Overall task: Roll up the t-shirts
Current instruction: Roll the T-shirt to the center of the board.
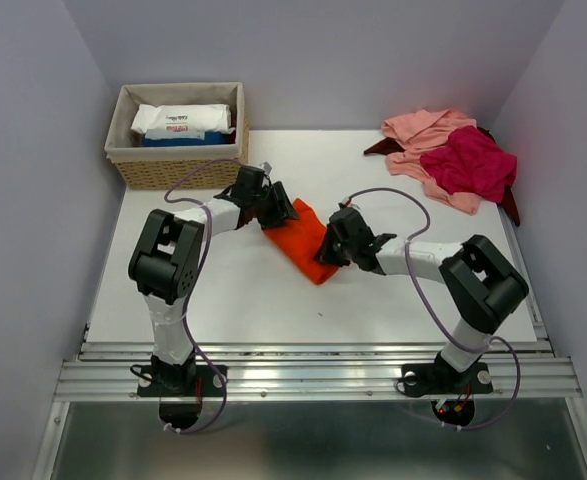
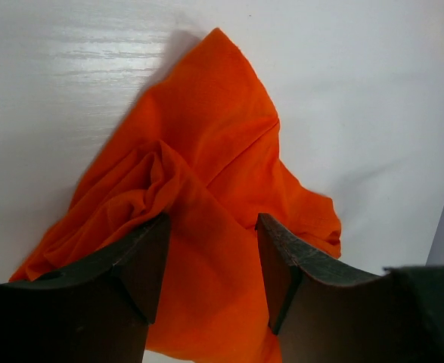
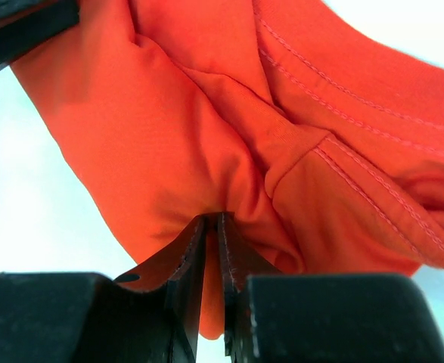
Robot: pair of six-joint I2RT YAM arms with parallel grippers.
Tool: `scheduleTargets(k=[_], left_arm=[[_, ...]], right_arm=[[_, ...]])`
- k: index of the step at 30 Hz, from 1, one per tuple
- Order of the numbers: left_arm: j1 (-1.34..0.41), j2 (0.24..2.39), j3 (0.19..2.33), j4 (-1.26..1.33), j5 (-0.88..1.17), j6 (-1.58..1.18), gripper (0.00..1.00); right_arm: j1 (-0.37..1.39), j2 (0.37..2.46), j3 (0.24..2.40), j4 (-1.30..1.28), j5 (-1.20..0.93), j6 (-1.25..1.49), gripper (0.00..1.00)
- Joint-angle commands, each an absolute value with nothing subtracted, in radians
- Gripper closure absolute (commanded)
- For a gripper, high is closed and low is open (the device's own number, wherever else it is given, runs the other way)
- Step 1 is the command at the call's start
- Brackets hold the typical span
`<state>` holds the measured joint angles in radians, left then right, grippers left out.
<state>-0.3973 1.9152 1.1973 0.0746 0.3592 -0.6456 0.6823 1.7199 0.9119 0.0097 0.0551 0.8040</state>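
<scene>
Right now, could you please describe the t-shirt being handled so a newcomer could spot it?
At the middle of the white table, between the left gripper and the right gripper, lies the crumpled orange t-shirt. It alone is bright orange; the pink t-shirt and magenta t-shirt are heaped in the far right corner.

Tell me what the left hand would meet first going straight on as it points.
Probably the orange t-shirt: its bunched fold lies between the fingers of the open left hand, though depth is unclear.
</scene>
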Motion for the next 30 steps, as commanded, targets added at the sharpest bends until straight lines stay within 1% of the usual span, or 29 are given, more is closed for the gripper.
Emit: scheduleTargets(k=[1,3,6,7,8,10,11,14,17,18,21,26,30], left_arm=[[-0.393,1.924,1.206,0.124,0.37,-0.637,0.4],[-0.391,1.913,1.213,0.107,0.377,-0.632,0.4],[-0.38,1.849,1.223,0.078,0.371,-0.623,0.4],[-0.376,1.83,1.235,0.068,0.373,-0.62,0.4],[-0.367,1.795,1.241,0.052,0.373,-0.617,0.4],[-0.356,1.758,1.256,0.012,0.371,-0.606,0.4],[-0.348,1.725,1.272,0.002,0.373,-0.601,0.39],[-0.334,1.663,1.293,-0.055,0.37,-0.591,0.39],[-0.308,1.608,1.283,-0.1,0.362,-0.592,0.39],[-0.298,1.597,1.276,-0.109,0.361,-0.595,0.39],[-0.241,1.543,1.226,-0.12,0.356,-0.607,0.39],[-0.195,1.473,1.126,-0.121,0.351,-0.614,0.39],[-0.19,1.457,1.08,-0.109,0.357,-0.617,0.39]], right_arm=[[0.702,1.662,0.865,-0.093,0.127,0.735,0.81],[0.712,1.631,0.894,-0.129,0.153,0.706,0.78],[0.73,1.568,0.933,-0.201,0.212,0.629,0.68],[0.73,1.556,0.963,-0.23,0.234,0.606,0.63],[0.739,1.546,0.983,-0.245,0.242,0.554,0.54],[0.762,1.546,1.023,-0.299,0.253,0.497,0.46],[0.791,1.555,1.069,-0.32,0.282,0.439,0.4],[0.853,1.603,1.138,-0.382,0.394,0.322,0.32],[0.955,1.646,1.161,-0.396,0.497,0.237,0.29],[0.956,1.657,1.166,-0.396,0.526,0.223,0.28],[1.037,1.706,1.177,-0.394,0.616,0.181,0.28],[1.094,1.782,1.186,-0.371,0.722,0.147,0.28],[1.117,1.854,1.201,-0.345,0.785,0.124,0.28]])
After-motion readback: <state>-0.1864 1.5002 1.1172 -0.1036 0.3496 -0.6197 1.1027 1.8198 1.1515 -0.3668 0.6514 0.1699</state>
